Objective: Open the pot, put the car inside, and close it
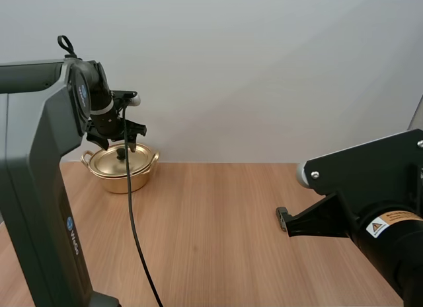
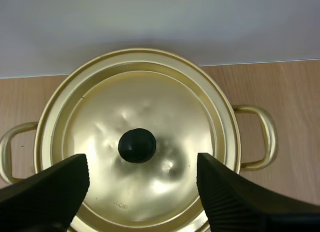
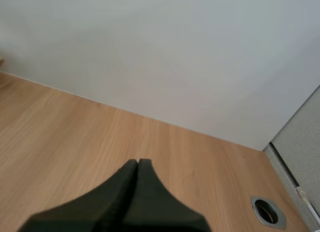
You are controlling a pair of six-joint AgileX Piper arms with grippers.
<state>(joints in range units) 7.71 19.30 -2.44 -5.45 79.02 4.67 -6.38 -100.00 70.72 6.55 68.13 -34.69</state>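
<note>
My left arm [image 1: 39,162] stands tall at the near left edge. Its wrist bends forward and down, so the left tool [image 1: 121,142] hangs right above the pot [image 1: 123,167]. Seen from the wrist, this tool is released. Its two fingers [image 2: 55,184] are spread wide with their ribbed faces turned inward, one on each side of the black knob [image 2: 137,145] (neither touches it). The lid [image 2: 150,112] sits on the pot, inside the rim. The pot's two loop handles [image 2: 264,137] stick out to the sides.

My right arm [image 1: 377,188] reaches in low from the right. The right tool [image 3: 137,166] is clenched on nothing, its fingers pressed into one dark wedge, and it points across bare wood, well apart from the pot.

The worktop [image 1: 225,234] is pale wood with a straight grain. The gold-coloured pot stands on it at the far left, close to the plain grey-white wall [image 1: 264,69]. A round metal ring [image 3: 268,212] is set into the wood near the far right corner.
</note>
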